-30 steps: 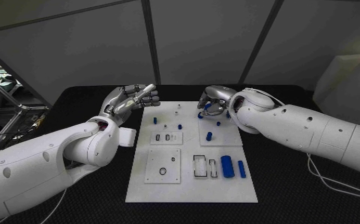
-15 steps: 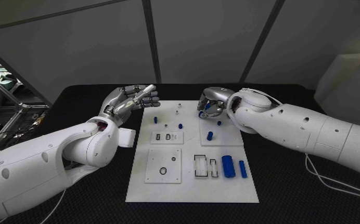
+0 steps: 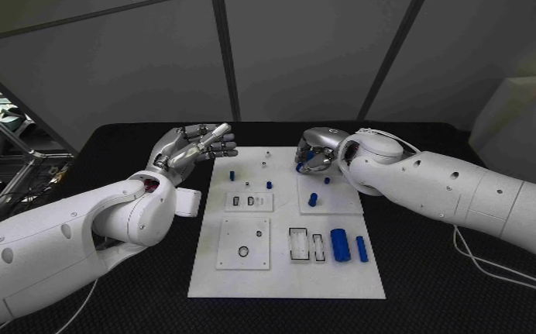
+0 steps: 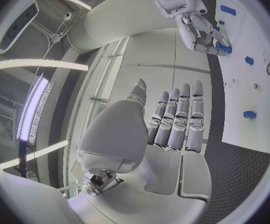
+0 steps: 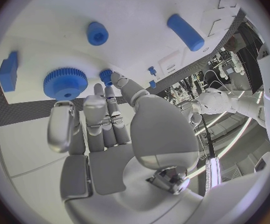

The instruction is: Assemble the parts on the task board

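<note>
The right hand hovered over the far right corner of the board, fingers curled in near a blue gear; whether it actually pinched anything could not be told, since from the wrist the fingers lay just short of the gear though a smaller one showed between the thumb and fingertips. The left hand was raised off the far left corner of the board, fingers apart and straight, holding nothing.

The risk, as I judged it, lay at that crowded corner: a small peg and a longer cylinder sat close by the gear, and a block lay beside it near the board's edge. A closing grasp that came in skewed could nudge the gear away, knock the peg, or push the block off the board onto the desk.

Room was better elsewhere. The near half of the board carried only flat recessed plates and two blue pieces by the right edge (well apart from both hands). The desk stretched open on both sides, so either arm could draw back outward without crossing the other.
</note>
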Available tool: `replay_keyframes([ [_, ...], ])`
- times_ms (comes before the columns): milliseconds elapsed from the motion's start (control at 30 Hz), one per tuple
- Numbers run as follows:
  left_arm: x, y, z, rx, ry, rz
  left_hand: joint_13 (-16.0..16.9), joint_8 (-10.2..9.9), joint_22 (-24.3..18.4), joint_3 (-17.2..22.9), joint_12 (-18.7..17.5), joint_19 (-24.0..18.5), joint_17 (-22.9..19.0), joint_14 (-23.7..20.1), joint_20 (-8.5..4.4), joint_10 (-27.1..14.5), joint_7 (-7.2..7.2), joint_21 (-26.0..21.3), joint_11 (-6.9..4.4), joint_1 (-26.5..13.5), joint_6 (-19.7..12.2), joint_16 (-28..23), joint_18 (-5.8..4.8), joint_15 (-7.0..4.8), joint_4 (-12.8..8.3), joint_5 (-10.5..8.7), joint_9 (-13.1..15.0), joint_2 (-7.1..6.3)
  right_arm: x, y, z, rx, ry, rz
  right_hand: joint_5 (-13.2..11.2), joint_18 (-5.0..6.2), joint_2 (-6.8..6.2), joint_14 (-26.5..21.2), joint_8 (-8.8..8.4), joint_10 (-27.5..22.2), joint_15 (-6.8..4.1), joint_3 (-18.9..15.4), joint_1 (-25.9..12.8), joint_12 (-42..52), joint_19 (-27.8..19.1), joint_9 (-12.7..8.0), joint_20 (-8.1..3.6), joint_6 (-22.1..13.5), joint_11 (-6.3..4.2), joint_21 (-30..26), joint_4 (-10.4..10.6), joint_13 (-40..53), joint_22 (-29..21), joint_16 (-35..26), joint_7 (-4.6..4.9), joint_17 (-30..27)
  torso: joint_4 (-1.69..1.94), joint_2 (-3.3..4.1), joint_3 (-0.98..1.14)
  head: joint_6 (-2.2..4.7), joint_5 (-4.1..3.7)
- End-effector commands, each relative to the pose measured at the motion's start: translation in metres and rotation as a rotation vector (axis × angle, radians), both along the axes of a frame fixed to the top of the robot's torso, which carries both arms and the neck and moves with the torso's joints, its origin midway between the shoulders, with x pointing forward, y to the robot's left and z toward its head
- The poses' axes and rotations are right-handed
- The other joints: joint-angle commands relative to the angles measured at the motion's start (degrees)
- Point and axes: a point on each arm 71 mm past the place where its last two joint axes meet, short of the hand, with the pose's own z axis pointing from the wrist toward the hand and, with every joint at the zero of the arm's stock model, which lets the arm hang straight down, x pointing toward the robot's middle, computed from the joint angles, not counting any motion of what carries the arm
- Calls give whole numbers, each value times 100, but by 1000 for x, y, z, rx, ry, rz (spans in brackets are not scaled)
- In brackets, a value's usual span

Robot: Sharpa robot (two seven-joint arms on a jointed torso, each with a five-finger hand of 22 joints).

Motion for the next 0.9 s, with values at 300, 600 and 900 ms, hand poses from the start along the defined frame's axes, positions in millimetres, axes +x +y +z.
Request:
replay_keyframes([
  [300, 0, 0, 1, 1, -4, -14, -5, -7, -12, -15, -41, -24, -9, -24, 8, 30, 42, -41, 7, -10, 33, -25, -38, 37, -27, -1, -8, 54, 2, 4, -1, -22, 17, 11, 38, -110, 160, 58, -10, 323, -30, 194, -10, 22, 154, 12, -33, 80, -67, 171, 3, 29, 298, 275, -57, 260, 29, 7, -10, -36, -6],
  [600, 1, 1, 1, 2, -3, -13, -5, -9, -15, -16, -47, -27, -9, -26, 9, 29, 42, -44, 9, -11, 34, -32, -38, 38, -29, 0, -10, 63, 3, 3, -2, -28, 23, 0, 53, -139, 200, 52, -19, 518, -69, 291, 33, 18, 226, 10, -71, 91, -113, 252, -12, 48, 458, 405, -79, 380, 46, 11, -13, -54, -27],
  [900, 1, 2, 1, 4, -1, -10, -5, -10, -17, -17, -51, -29, -9, -26, 10, 29, 43, -47, 9, -11, 34, -37, -38, 39, -31, 0, -11, 69, 4, 2, -2, -37, 19, -9, 53, -134, 139, 29, -23, 429, -56, 315, 21, -30, 202, 8, -72, 88, -89, 249, -19, 19, 434, 415, -67, 354, 54, 12, -14, -67, -24],
])
